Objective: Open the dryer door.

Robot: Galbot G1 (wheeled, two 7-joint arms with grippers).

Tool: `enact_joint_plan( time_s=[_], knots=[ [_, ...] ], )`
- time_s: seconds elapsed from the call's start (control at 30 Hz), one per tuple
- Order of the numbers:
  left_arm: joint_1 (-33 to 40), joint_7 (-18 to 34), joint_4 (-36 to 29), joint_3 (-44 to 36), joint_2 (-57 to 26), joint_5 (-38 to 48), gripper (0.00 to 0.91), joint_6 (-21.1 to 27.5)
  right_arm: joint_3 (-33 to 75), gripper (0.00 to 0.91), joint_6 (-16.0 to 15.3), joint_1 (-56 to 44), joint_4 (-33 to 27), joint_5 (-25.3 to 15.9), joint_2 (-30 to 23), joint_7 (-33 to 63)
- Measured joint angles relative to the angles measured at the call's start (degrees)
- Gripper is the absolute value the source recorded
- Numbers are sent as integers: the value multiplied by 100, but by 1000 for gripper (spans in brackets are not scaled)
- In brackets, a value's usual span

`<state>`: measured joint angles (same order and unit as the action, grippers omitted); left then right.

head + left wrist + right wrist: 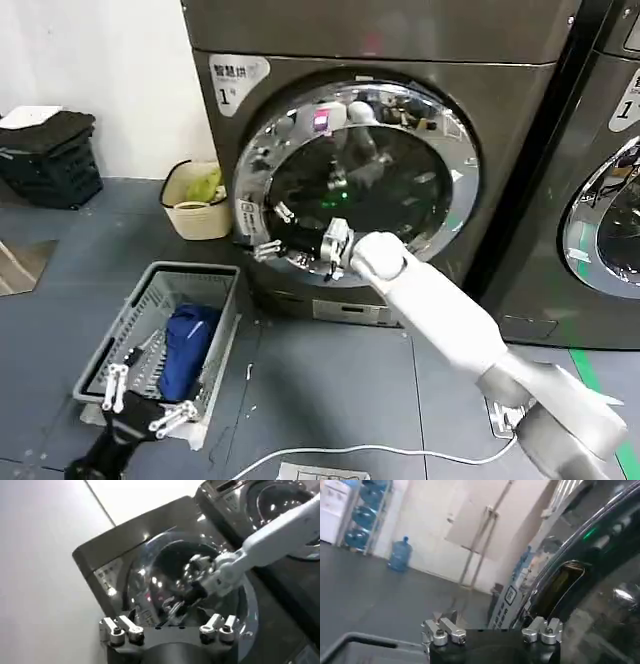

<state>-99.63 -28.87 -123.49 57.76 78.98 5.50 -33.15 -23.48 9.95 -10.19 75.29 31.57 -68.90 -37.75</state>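
The dryer door (385,165) is a big round porthole with a wide chrome ring around dark glass, and it looks flush against the machine's front. My right gripper (272,232) reaches in on its white arm to the door's lower left rim, open, one finger on either side of the chrome edge. Close up, the right wrist view shows the door's ring (555,565) curving past my right gripper (492,630). My left gripper (145,402) hangs open low at the left, over the basket's near end. The left wrist view looks past that gripper (170,626) up at the door (165,565).
A grey laundry basket (135,320) holding a blue cloth (188,345) stands on the floor left of the dryer. Against the wall are a cream bin (197,205) and a black crate (50,155). A second machine (600,200) stands at the right. A white cable (340,452) crosses the floor.
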Motion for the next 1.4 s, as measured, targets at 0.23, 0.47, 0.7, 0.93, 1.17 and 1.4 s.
enact_joint_plan(
  time_s=[0.23,0.47,0.7,0.93,1.17,1.4],
  knots=[
    [474,-170,348,205,-482,75,907,472,27,907,382,-174,500,272,464,-525],
    [955,-171,643,98,-902,147,907,749,256,907,456,-440,869,680,805,-1401],
    [1498,-183,969,-125,-1316,363,907,1009,613,907,314,-736,1181,1169,1082,-2290],
    [1956,-193,1208,-425,-1625,400,907,1078,1018,907,307,-1067,1517,1335,1373,-3165],
    [2385,-186,1390,-879,-1836,356,907,1094,1377,907,219,-1300,1722,1582,1623,-3971],
    [2862,-240,1483,-1386,-2073,370,907,1196,1898,907,-10,-1633,1955,1950,1944,-4498]
  ],
)
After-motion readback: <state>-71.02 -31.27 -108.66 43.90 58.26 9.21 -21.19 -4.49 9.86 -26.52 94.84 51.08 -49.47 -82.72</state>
